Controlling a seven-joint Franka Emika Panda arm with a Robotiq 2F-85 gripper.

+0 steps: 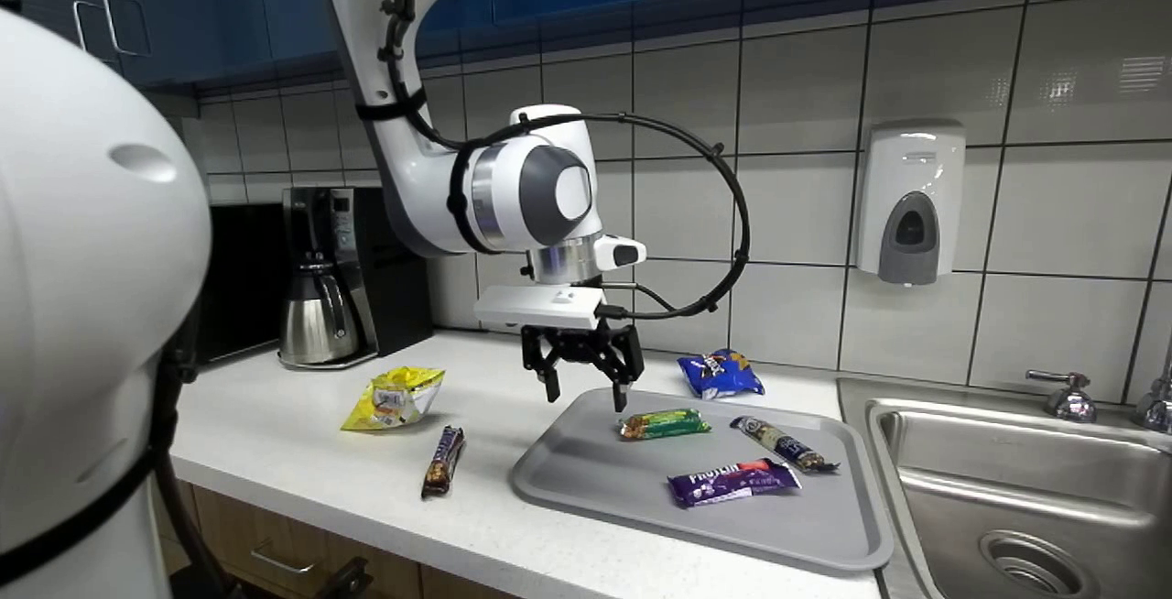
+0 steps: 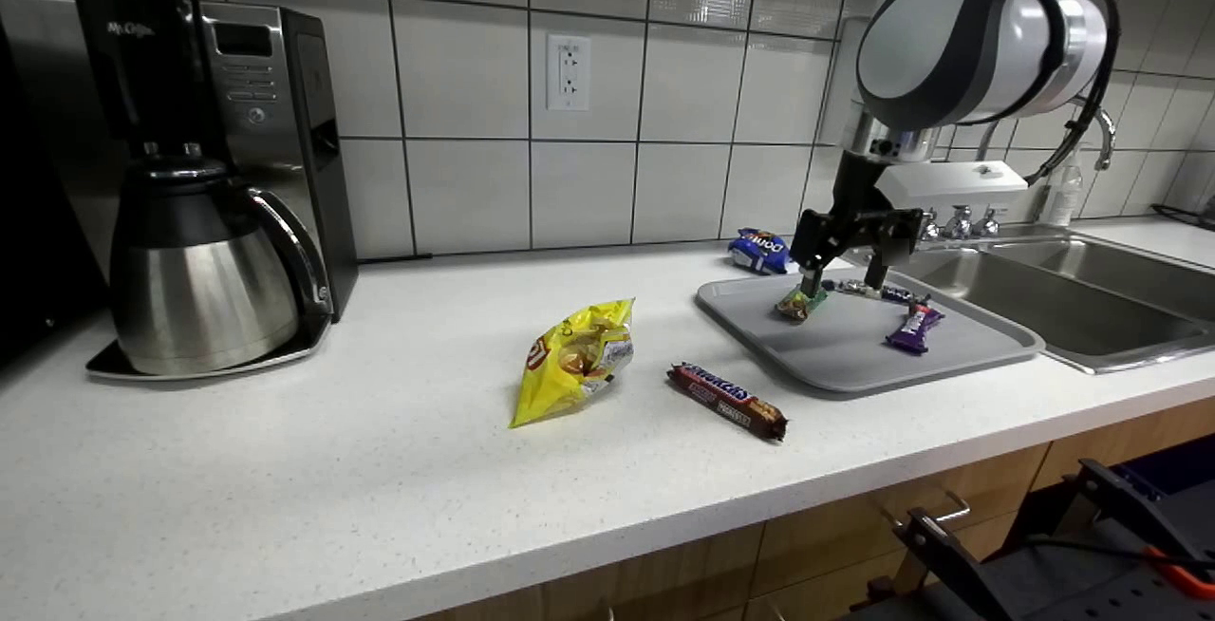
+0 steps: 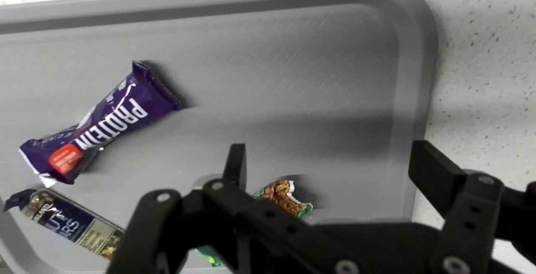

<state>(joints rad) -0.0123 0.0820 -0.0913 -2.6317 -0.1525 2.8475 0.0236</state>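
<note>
My gripper (image 1: pixel 587 392) hangs open above the grey tray (image 1: pixel 595 480), with nothing between its fingers in the wrist view (image 3: pixel 328 152). Nearest to it is a green-wrapped bar (image 1: pixel 665 424) on the tray, partly hidden behind the gripper in the wrist view. A purple protein bar (image 3: pixel 111 125) and a dark-blue nut bar (image 3: pixel 69 221) also lie on the tray. Outside it, a brown Snickers bar (image 2: pixel 727 400) and a crumpled yellow chip bag (image 2: pixel 575 360) rest on the white counter. A blue chip bag (image 1: pixel 721 374) sits behind the tray, near the wall.
A coffee maker with a steel carafe (image 2: pixel 185 279) stands at the far end of the counter. The steel sink (image 1: pixel 1025 480) adjoins the tray's opposite side. Behind the counter rises a tiled wall bearing a soap dispenser (image 1: pixel 913 201).
</note>
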